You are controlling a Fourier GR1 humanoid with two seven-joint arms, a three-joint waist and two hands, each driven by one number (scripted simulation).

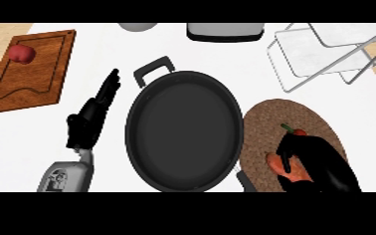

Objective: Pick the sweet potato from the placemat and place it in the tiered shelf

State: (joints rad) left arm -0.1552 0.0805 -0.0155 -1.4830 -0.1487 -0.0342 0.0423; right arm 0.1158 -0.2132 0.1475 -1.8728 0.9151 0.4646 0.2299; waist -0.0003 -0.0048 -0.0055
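Note:
The sweet potato (282,170) is orange-red; it lies on the round brown woven placemat (264,124) at the lower right. My right hand (312,154) covers most of it, fingers and thumb curled round it. The tiered shelf (320,55), a white wire frame with pale trays, stands at the upper right, beyond the placemat. My left hand (92,117) rests open at the left of the counter, fingers pointing up and away.
A large black pan (183,129) with handles fills the middle, between my hands. A wooden cutting board (37,72) with a red apple (22,53) lies at the upper left. A grey bowl (138,26) and a dark-rimmed container (224,31) sit at the back.

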